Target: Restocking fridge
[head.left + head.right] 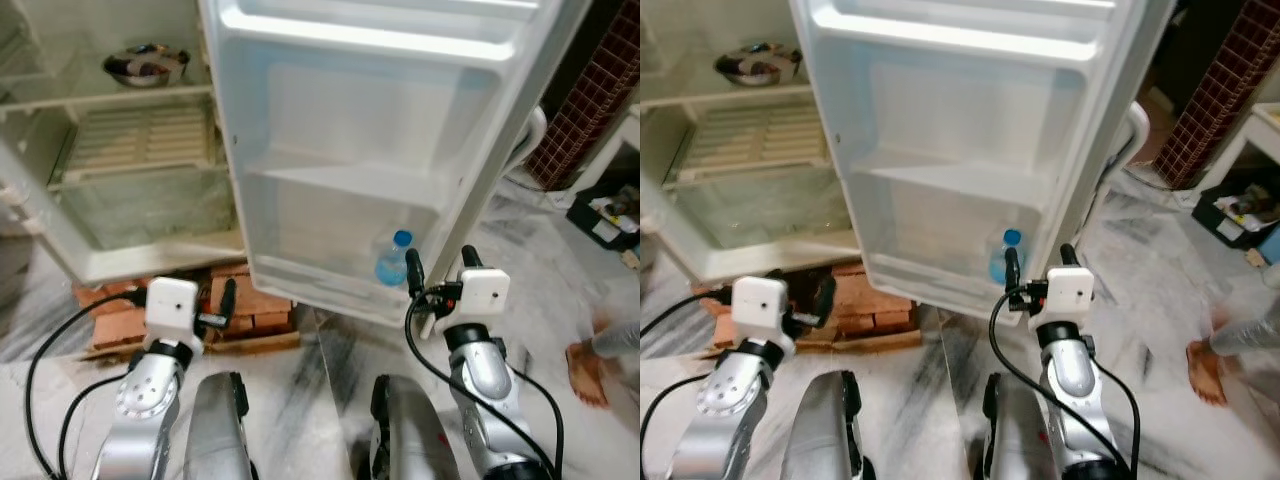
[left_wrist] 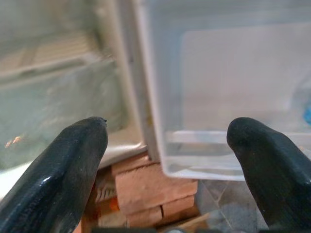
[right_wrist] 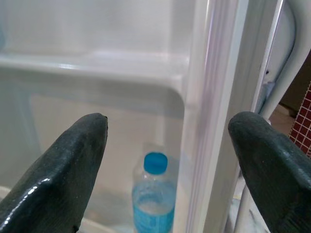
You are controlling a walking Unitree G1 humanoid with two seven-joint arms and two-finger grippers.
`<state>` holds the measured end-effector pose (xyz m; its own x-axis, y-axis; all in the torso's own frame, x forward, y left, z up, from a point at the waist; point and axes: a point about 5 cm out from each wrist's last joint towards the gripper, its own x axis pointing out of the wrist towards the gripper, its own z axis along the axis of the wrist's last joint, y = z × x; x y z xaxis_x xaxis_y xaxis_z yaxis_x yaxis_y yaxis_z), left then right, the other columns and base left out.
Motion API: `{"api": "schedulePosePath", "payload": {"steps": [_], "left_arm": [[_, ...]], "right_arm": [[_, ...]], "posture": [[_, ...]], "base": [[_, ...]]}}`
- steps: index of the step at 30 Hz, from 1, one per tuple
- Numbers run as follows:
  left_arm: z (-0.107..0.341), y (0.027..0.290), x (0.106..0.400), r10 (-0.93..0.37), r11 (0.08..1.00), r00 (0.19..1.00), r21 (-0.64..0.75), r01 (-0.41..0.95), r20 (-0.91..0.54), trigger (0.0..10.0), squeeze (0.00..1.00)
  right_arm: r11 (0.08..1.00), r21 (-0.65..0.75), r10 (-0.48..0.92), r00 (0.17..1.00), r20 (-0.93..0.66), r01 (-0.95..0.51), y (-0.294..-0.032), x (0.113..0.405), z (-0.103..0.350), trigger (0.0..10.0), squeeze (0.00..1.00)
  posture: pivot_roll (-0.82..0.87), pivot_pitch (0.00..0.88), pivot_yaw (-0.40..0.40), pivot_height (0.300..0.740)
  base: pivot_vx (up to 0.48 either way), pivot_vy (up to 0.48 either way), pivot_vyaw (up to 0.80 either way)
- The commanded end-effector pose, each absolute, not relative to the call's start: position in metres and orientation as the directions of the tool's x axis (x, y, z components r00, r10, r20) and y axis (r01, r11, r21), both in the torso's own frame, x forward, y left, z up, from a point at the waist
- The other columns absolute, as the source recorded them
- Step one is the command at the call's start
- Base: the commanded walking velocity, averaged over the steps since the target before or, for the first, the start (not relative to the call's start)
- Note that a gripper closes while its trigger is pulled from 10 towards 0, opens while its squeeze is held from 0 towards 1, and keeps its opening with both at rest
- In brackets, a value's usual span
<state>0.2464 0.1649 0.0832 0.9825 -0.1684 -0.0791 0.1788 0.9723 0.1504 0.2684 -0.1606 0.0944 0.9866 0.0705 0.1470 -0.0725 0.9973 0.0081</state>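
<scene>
Nearest the camera, two silver arms reach forward over a grey marbled floor. On the left, the left gripper hangs in front of a stack of red bricks that props up the fridge; its wrist view shows the two black fingers spread wide apart with nothing between them. Behind it, the fridge interior stands open, with a metal bowl on an upper shelf and a clear drawer below a slatted shelf. In the middle, the white fridge door swings open toward the robot. A water bottle with a blue cap stands upright in the door's lowest shelf, near its outer corner. Just to the right, the right gripper is raised close to the door's edge, near the bottle but not touching it; its fingers are also spread, holding nothing. At the far right, a person's bare foot rests on the floor.
</scene>
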Motion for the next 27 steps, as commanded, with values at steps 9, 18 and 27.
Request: {"api": "schedulePosePath", "payload": {"steps": [9, 18, 27], "left_arm": [[0.090, 0.172, 0.258, -0.095, 0.973, 0.995, 0.209, 0.100, -0.034, 10.0, 0.00], [0.068, 0.168, 0.245, -0.031, 0.981, 0.995, 0.189, 0.049, -0.093, 10.0, 0.00], [0.066, 0.160, 0.251, -0.054, 0.980, 0.994, 0.188, 0.071, -0.095, 10.0, 0.00]], "right_arm": [[0.989, 0.034, 0.140, 0.984, 0.113, -0.144, -0.151, 0.272, 0.098, 10.0, 0.00], [0.987, 0.045, 0.151, 0.986, 0.066, -0.154, -0.156, 0.268, 0.090, 10.0, 0.00], [0.976, 0.055, 0.207, 0.977, 0.052, -0.210, -0.151, 0.272, 0.091, 10.0, 0.00]], "posture": [[0.03, 0.000, -0.029, 0.642], [0.02, 0.000, -0.033, 0.692], [0.01, 0.000, -0.035, 0.732]], "base": [[0.000, 0.000, 0.00], [0.000, 0.000, 0.00], [0.000, 0.000, 0.00]]}}
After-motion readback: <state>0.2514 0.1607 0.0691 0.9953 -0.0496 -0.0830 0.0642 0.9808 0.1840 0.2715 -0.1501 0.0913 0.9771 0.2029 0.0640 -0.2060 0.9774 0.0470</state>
